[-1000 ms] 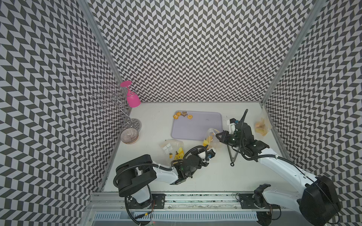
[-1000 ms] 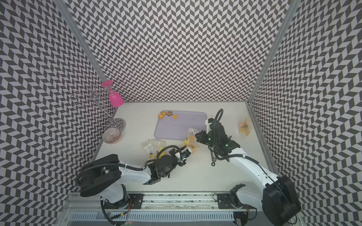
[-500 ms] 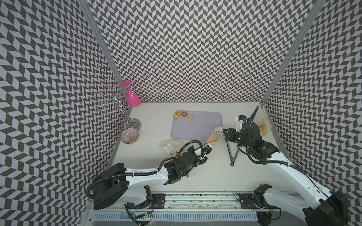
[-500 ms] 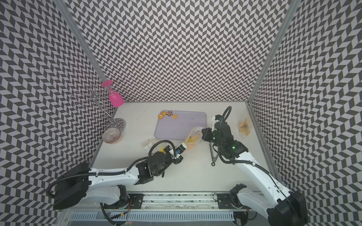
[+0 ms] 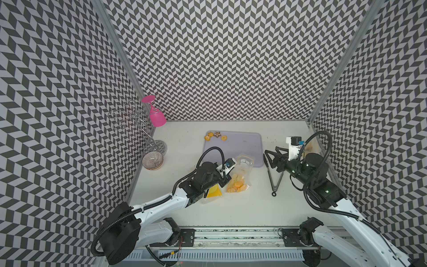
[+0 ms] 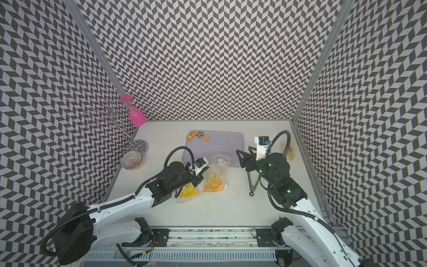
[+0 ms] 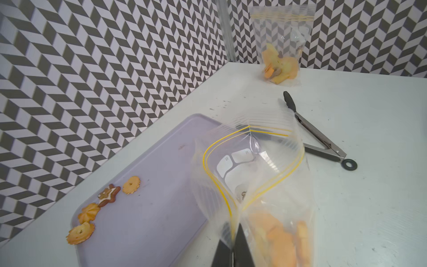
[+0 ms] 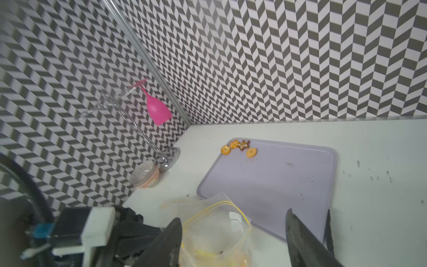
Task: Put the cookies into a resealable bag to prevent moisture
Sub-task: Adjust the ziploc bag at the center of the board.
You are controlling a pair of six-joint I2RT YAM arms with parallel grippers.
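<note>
A clear resealable bag [image 5: 241, 172] with a yellow zip lies at the purple tray's [image 5: 245, 143] near edge, mouth gaping. Orange cookies [image 5: 236, 185] sit in its bottom. My left gripper [image 7: 233, 249] is shut on the bag's [image 7: 254, 175] zip rim at one side. Several more cookies [image 7: 108, 194] lie in the tray's [image 7: 150, 196] far left corner. My right gripper [image 8: 233, 240] stands open just right of the bag's [image 8: 215, 222] mouth, holding nothing. It shows in both top views, the right gripper [image 6: 242, 157] above the tongs.
Black-tipped metal tongs [image 5: 275, 175] lie under the right gripper. A second bag with a yellow chick print [image 5: 213, 191] lies under the left wrist. Another filled bag [image 7: 280, 46] leans on the right wall. A bowl [image 5: 152, 160] and a rack with a pink glass [image 5: 157, 115] stand at the left.
The right gripper has opened, let go of the bag's rim and drawn back to the right. The left arm has reached forward and shut on the rim; the bag has slumped onto the table.
</note>
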